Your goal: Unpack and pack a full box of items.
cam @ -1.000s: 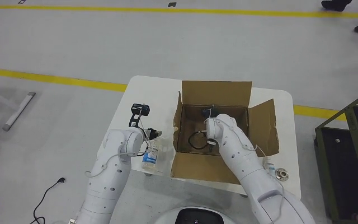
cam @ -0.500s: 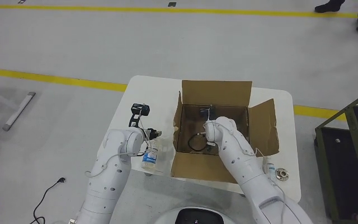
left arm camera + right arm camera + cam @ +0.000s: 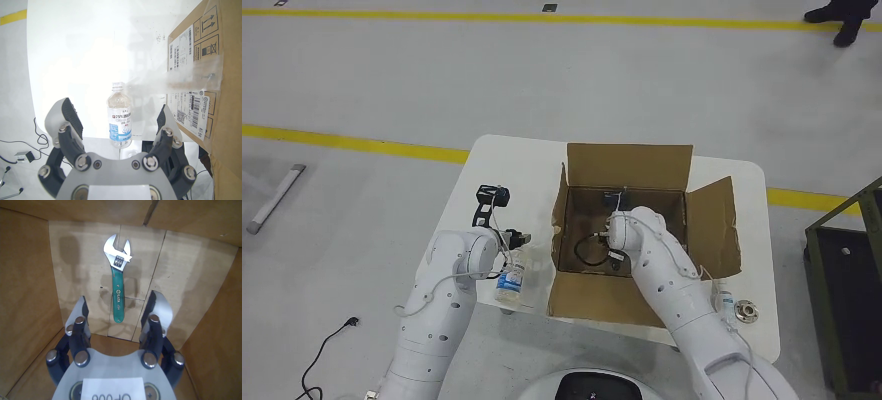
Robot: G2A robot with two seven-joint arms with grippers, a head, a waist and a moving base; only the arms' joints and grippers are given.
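Though wide-jawed, right gripper [image 3: 118,296] over wrench [image 3: 118,279] handle on box [image 3: 28,275] floor.

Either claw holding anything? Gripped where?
Nothing held. The left claw is open, with the clear plastic bottle standing free beyond it. The right claw is open inside the brown cardboard box, above the green-handled adjustable wrench lying on its floor.

Glossy white arms [image 3: 442,300]; left hand [image 3: 116,109] and right hand [image 3: 118,299] silver, with black pads [image 3: 72,113] (round screws [image 3: 81,160] at each pivot).
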